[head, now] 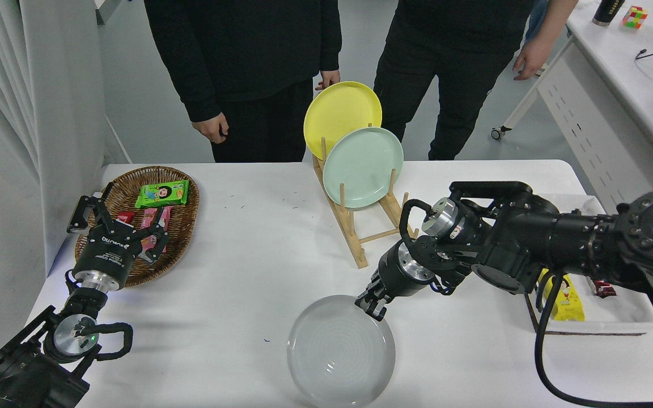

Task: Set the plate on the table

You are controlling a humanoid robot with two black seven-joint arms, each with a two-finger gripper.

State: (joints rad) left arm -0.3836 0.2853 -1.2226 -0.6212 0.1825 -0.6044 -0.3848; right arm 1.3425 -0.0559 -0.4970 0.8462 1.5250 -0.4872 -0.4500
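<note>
The plate (340,350), round and light grey, sits low in the centre of the frame, near the bottom edge, over the white table (236,272); whether it lies flat on the surface or hangs just above it cannot be told. The right claw (373,305) pinches the plate's upper right rim, its fingers clenched on that edge, and its black arm runs off to the right edge of the frame.

Above the plate, in the middle of the frame, a wooden rack (363,226) stands on the table with a mint-green plate (363,167) upright in it and a yellow plate (342,116) upright behind that. At the right, partly hidden by the arm, a white tray (615,317) holds a yellow packet (567,300) and a dark bar that is mostly covered.

At the left, a wicker basket (182,226) carries a green snack packet (162,193) and pink ones. The left claw (115,221) is parked over the basket's near edge with its fingers spread apart, grasping nothing, its arm coming in from the lower left corner.

Two people in black stand at the table's far side, at the top of the frame, one hand (213,127) hanging near the table edge
</note>
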